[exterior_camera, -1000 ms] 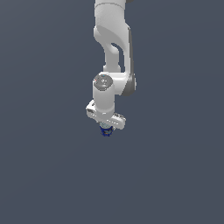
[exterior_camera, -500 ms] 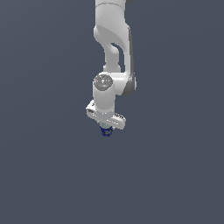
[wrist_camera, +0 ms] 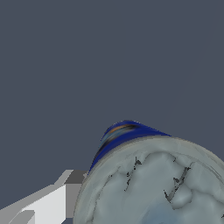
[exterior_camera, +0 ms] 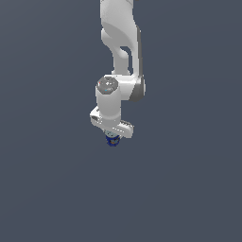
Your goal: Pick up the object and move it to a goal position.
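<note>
— What shows in the exterior view?
— One white robot arm at frame centre, its hand clamped on one small dark blue can with a silvery-grey top, just below it.
— And the wrist view?
— The can fills the lower right, pale top facing the camera, long axis along the view; one grey-white finger touches it at lower left.
</note>
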You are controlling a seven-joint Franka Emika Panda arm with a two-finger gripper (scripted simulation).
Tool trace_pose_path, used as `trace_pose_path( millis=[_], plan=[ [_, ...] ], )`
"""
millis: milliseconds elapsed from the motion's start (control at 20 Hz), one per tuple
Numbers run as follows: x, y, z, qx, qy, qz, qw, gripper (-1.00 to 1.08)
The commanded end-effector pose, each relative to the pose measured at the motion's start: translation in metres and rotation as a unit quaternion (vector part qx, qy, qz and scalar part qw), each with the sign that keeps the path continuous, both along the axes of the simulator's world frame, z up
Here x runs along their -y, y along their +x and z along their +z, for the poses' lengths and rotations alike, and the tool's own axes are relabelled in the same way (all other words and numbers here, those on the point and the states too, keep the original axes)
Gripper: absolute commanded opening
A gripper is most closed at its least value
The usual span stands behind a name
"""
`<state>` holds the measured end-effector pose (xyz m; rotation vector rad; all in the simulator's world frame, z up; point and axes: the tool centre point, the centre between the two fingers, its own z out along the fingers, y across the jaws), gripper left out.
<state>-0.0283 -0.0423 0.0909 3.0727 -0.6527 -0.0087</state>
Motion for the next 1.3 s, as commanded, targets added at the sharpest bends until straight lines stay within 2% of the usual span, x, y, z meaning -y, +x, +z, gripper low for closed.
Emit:
trace_pose_path(
  millis=[0, 800, 1250],
  plan=[
    [0.009, 0.003, 0.015, 0.003, 0.0, 0.0, 1.0, -1.0],
    [0.099, 0.027, 0.153, 0.003, 0.0, -0.001, 1.0, -1.0],
    [0.129, 0.038, 0.199, 0.003, 0.0, -0.001, 1.0, -1.0]
  ],
)
